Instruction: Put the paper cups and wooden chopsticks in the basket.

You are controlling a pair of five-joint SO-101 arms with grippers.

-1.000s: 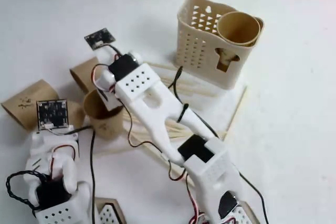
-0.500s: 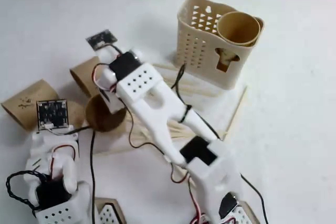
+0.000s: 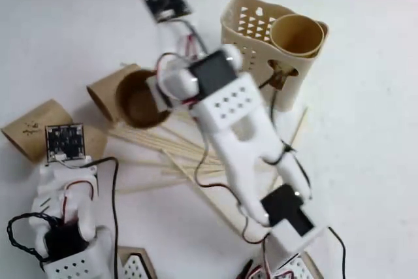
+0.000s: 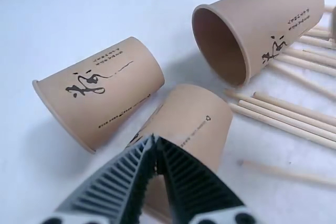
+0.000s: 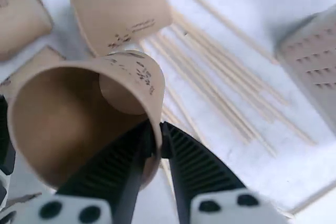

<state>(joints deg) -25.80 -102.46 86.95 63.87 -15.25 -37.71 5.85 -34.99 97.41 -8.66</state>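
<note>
Paper cups [image 3: 29, 129], scattered chopsticks [image 4: 299, 118], cream basket [image 3: 241, 50]

Your high camera looks steeply down over the bench [image 3: 366, 161]. Both wrist cameras sit close above it, sharing the chopsticks [image 4: 294, 116] and lying paper cups [image 4: 100, 98].

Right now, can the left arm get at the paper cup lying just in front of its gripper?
Probably yes: the lying cup sits directly ahead of the left gripper with nothing between them. Its jaws stand shut, so they would have to open first.

Tan paper cups [image 4: 100, 98] (black brush marks), cream hole-patterned basket [image 3: 248, 50], pale chopsticks [image 4: 294, 113].
</note>
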